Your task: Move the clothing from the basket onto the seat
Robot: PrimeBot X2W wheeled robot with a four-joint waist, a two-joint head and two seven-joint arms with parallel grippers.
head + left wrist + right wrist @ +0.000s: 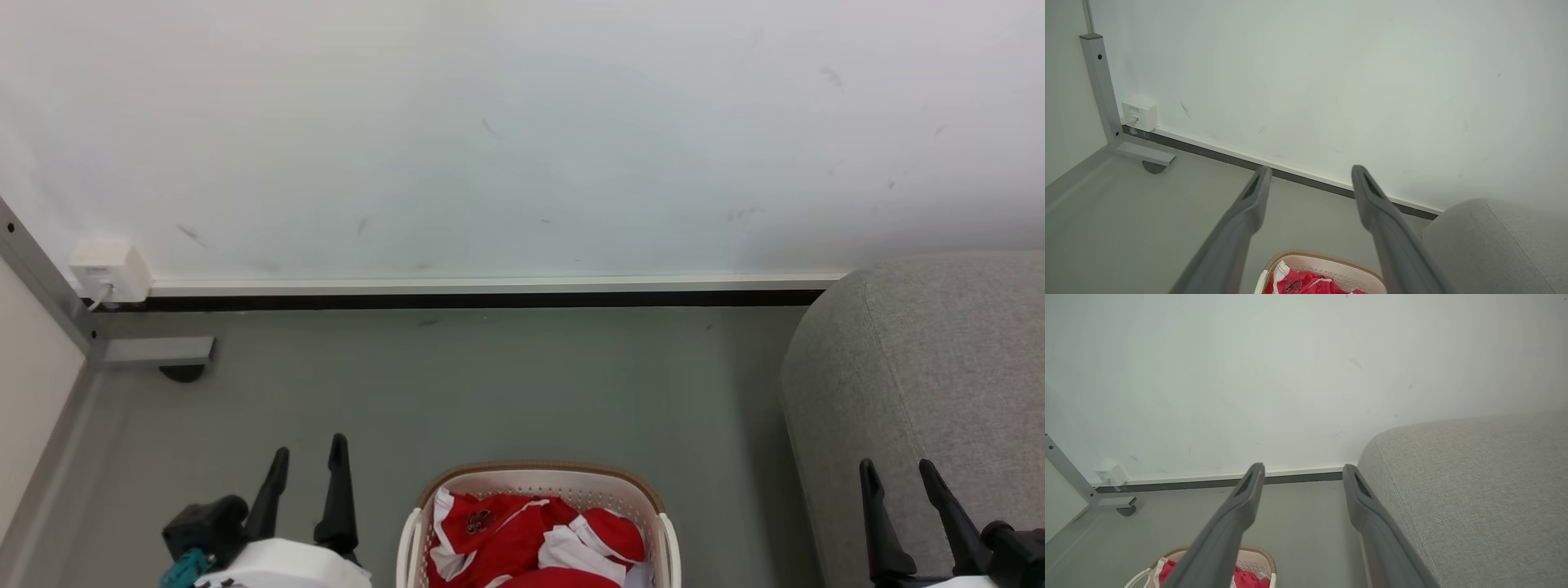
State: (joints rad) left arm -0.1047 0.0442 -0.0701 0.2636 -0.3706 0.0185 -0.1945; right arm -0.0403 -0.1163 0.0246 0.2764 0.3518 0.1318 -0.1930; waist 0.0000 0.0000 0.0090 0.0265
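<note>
In the basket (539, 473) on the grey floor (490, 384), below a scuffed white wall (522, 147), the clothing (522, 541) lies in a loose heap: red sports garments with white panels, one with a dark crest facing up, all sitting under the brown rim. The pieces look light, soft and limp, likely to sag, trail and drag a neighbour along when raised. The best hold is probably a pinch on a raised fold near the top of the pile, such as the crested panel or the red-and-white hump beside it, taken deep enough that thin fabric does not slip free. The left pincer (309, 443) hovers just to the basket's left and the right pincer (896, 462) well to its right; both are released, fingers spread and holding nothing. The right one hangs over the near edge of the seat (922, 367), a grey upholstered sofa standing close to the basket's right. A socket box (108, 269) sits at the wall's foot, far left.
</note>
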